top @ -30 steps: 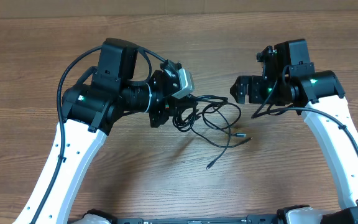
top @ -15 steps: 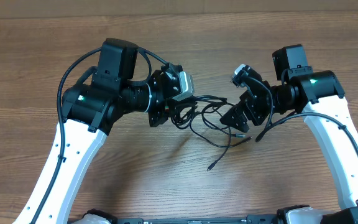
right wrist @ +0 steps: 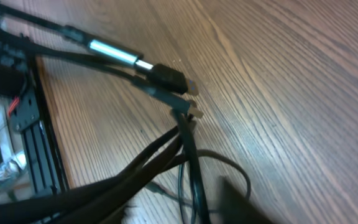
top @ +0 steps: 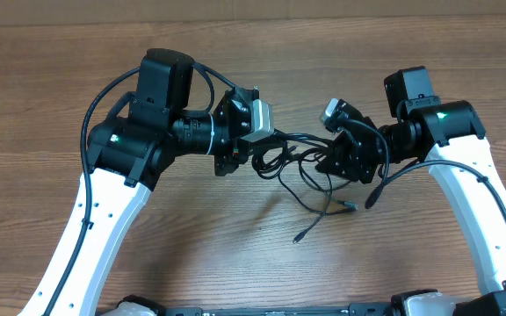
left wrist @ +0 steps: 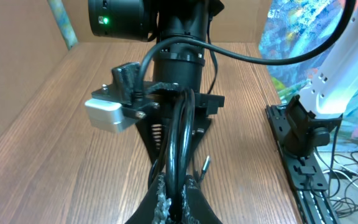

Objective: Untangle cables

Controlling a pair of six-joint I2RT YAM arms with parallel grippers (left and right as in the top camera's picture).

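Over on the left, the left arm [top: 130,145] reaches in across the wooden bench [top: 60,70], and its claw [top: 262,158] is clamped tight on the cables [top: 301,167]. The left wrist view confirms it: the fingertips [left wrist: 166,194] are pinched together at the bottom of the picture, with a bunch of black strands [left wrist: 178,124] rising straight out from between them.

Moving to the middle, the tangle hangs in loose loops between the two claws, lifted clear of the wood. One end trails down to a small plug [top: 348,208] hanging in the air, and another thin tail [top: 297,236] hangs lower down, nearer the front edge.

On the right, the right claw [top: 334,162] is in among the loops, touching them. From the right wrist view, several cords [right wrist: 185,143] sweep past close to the lens, and a dark connector [right wrist: 166,78] hangs above the grain. The claw may have a strand, but its fingers are barely visible and I can't tell whether it is open or closed. Behind it, the right arm [top: 464,175] bends back toward the front edge.
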